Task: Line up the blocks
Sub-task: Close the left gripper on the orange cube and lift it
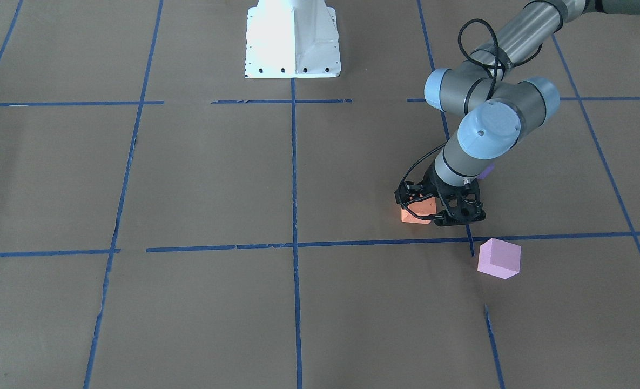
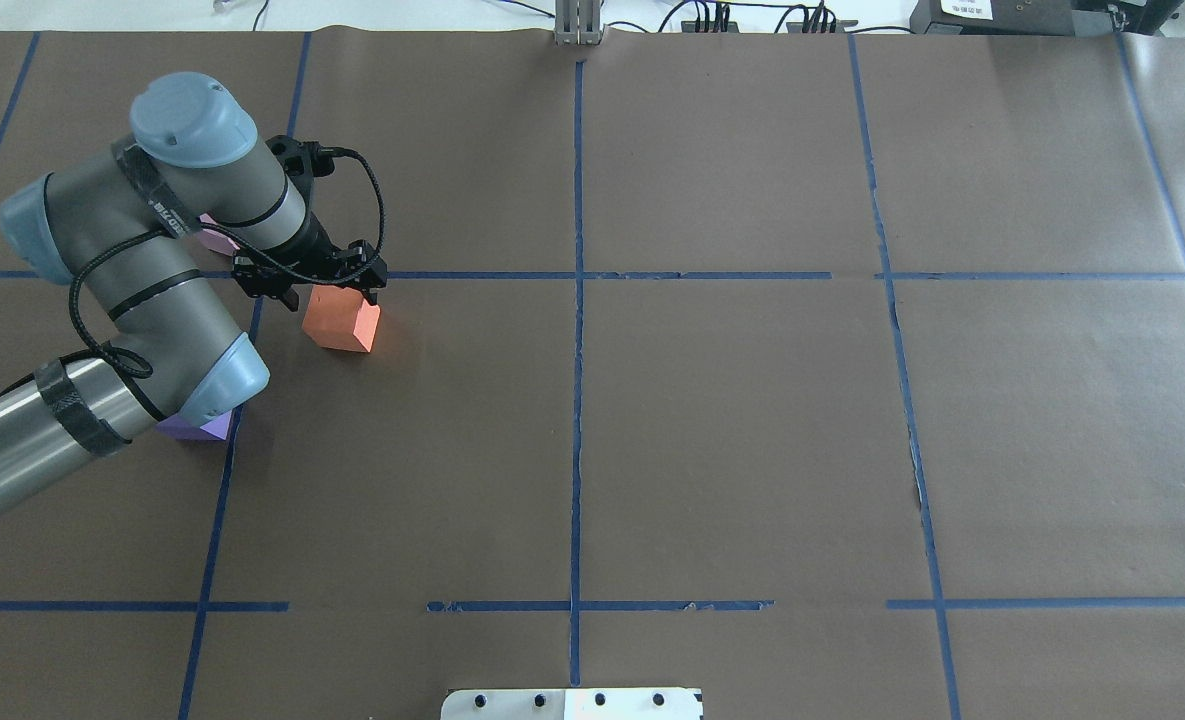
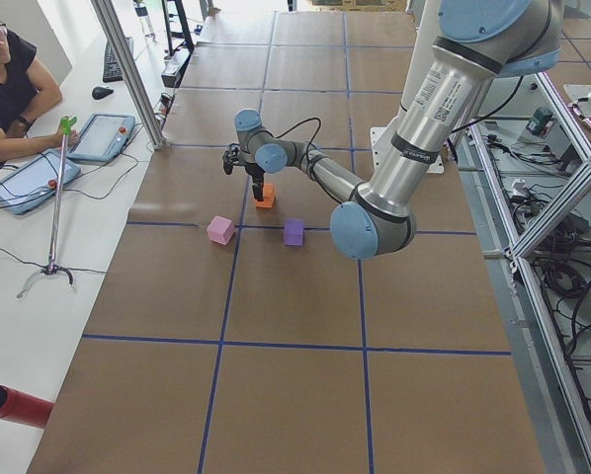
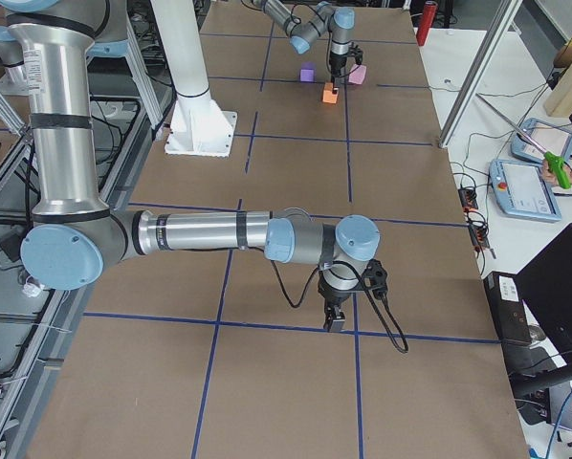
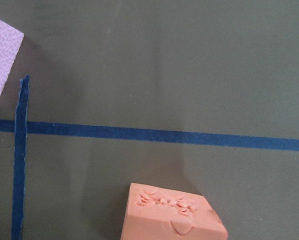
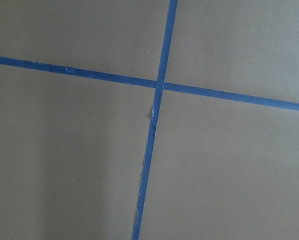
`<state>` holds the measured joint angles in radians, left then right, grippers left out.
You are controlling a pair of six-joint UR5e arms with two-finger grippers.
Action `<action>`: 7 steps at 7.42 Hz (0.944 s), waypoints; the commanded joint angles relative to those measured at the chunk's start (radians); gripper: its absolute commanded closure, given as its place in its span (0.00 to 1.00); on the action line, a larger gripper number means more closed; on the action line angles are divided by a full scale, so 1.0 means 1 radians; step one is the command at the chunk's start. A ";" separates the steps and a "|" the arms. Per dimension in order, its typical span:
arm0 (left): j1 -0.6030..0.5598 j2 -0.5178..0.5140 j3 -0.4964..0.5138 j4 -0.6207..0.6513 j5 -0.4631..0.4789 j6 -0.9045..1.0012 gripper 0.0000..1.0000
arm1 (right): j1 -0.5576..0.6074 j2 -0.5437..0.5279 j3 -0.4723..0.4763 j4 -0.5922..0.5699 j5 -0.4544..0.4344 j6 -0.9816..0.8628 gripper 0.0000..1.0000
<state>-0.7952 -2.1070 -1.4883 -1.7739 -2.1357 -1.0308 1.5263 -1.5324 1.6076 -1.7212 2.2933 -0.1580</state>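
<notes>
- Violet block (image 2: 197,428): sits on the tabletop (image 2: 752,450) to the robot's left of the orange block and nearer the robot's base. The left arm's elbow hangs over it, and the overhead view shows only one corner.
- Pink block (image 1: 499,258): sits on the tabletop to the robot's left of the orange block, on the side away from the base and clear of it. A blue tape line (image 1: 352,244) runs between the two.
- Left claw (image 2: 327,288): poised directly over the orange block with its jaws apparently spread and nothing gripped. It sits slightly toward the robot's left of the block's middle. The wrist view shows no fingers.
- Orange block (image 2: 342,320): rests flat on the tabletop and has a dented top face. It lies off to one side of the line joining the other two blocks, so the three form a triangle, not a row.
- Step in hand, as judged: taking hold of the orange block. Next, the claw needs to be centred over the block, lowered and closed on opposite faces. The block can then be carried toward the robot's left into the gap between the pink and violet blocks.
- Obstructions: the left arm's own elbow over the violet block crowds that end of the row. The foam marks easily, so the squeeze should be moderate.
- Right claw (image 4: 335,323): well away from the orange block, toward the robot's right, high over a tape crossing. Whether it is spread or clenched cannot be told.
- Operator (image 3: 9,89): seated beyond the tabletop edge, on the far side of the orange block from the base. No interference.
</notes>
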 commanded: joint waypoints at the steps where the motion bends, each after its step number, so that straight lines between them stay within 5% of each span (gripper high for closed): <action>1: 0.002 -0.001 0.022 -0.030 0.014 -0.002 0.00 | 0.000 0.000 0.000 0.000 0.000 0.000 0.00; 4: 0.021 0.012 0.020 -0.062 0.013 0.002 0.03 | 0.000 0.000 0.000 0.000 0.000 0.000 0.00; 5: 0.022 0.012 0.020 -0.062 0.013 0.003 0.22 | 0.000 0.000 0.000 0.000 0.000 0.000 0.00; 7: 0.021 0.018 0.013 -0.064 0.013 0.012 0.83 | 0.000 0.000 0.000 0.000 0.000 0.000 0.00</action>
<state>-0.7741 -2.0936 -1.4711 -1.8362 -2.1230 -1.0239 1.5262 -1.5324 1.6076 -1.7211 2.2933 -0.1580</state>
